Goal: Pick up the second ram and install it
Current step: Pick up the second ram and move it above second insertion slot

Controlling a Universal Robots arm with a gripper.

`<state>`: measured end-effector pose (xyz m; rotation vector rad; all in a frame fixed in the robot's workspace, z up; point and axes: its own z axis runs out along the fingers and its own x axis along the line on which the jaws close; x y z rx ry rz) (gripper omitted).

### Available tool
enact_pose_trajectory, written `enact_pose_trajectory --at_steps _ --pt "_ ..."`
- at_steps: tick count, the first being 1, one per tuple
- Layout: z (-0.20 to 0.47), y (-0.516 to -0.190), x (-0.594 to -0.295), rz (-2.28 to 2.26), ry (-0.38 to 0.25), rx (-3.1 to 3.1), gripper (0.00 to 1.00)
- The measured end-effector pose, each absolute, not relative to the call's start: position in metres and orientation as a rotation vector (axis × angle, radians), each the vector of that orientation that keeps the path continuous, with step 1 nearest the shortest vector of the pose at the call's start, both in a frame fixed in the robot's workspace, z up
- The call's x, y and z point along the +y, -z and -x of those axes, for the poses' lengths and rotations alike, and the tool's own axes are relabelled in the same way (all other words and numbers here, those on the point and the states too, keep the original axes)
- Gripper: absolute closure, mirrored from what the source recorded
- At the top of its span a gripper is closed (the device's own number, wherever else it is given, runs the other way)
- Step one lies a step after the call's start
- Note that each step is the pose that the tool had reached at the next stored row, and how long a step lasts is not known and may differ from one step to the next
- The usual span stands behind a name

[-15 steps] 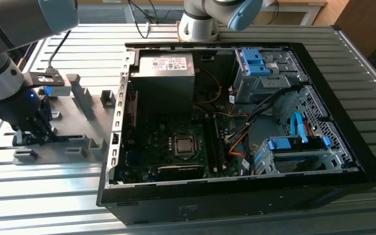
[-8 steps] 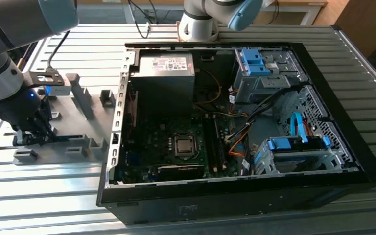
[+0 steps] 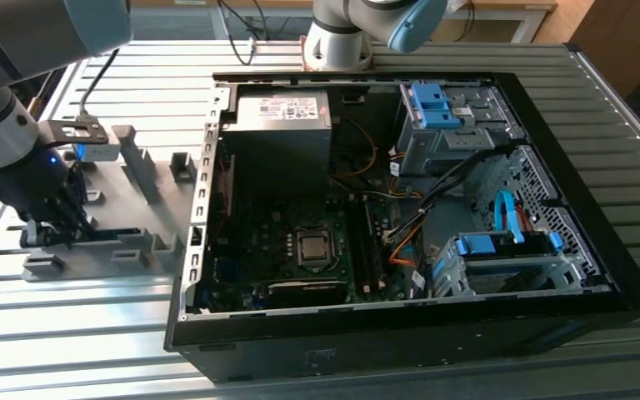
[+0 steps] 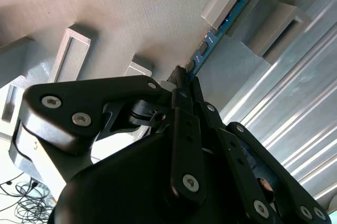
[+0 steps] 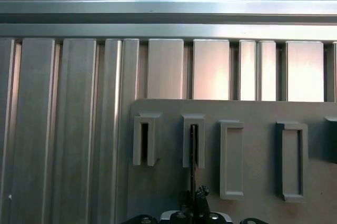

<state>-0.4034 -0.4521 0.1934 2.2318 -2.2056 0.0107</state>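
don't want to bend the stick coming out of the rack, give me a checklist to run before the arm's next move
1. Gripper lined up on the second ram: ok. In the second wrist view the strip runs straight out from between its tips.
2. Grip closed on the ram: ok, it pinches the strip's edge.
3. Ram seated in the gray rack: ok, its far end sits in a raised holder.
4. Computer case open: ok, the motherboard is exposed.
5. Memory slot on the board free: cannot tell.
6. Loose cables beside the board out of the way: cannot tell.
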Motion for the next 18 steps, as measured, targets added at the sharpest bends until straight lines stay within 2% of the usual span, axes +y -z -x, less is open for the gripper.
enact_pose_trajectory --at_steps 18 --pt "0.4034 -0.2039 -0.4521 -2.232 -0.011 -2.206 0.86"
